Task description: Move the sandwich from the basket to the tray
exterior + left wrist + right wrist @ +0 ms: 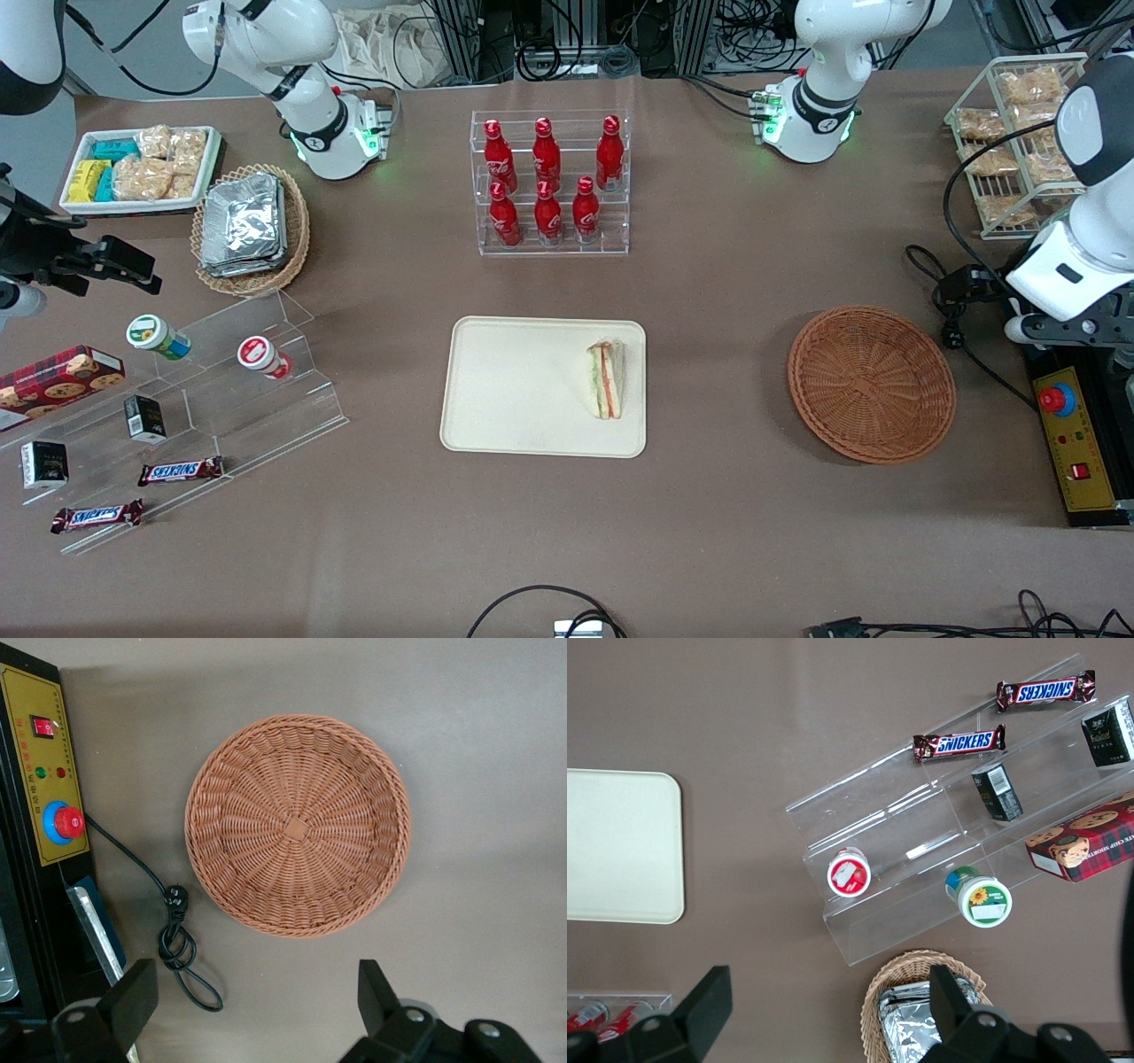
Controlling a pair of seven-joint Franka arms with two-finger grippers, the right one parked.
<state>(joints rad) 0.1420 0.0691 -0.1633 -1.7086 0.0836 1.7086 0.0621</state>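
the sandwich point(607, 379) lies on the tray point(514, 390), near that tray's right edge in the middle of the front view, standing on a long side with the cut face up so the orange-red and green filling stripes show. the basket point(872, 384), at the right of the front view and well apart from the tray, holds nothing – the wrist view shows only bare weave in the basket point(298, 824). judged from this, the placing looks done.

the gripper point(252, 1010) hangs above the table just beside the basket rim, toward the working arm's end, its fingers point(131, 997) spread wide with nothing between them.

as for handling, the sandwich looks light and soft, likely to squash or shed its layers under a hard pinch. if it had to be taken up again, the sensible hold would be across the two flat bread faces near the middle of the wedge – gently, with the filling kept sandwiched rather than squeezed from the crust ends.
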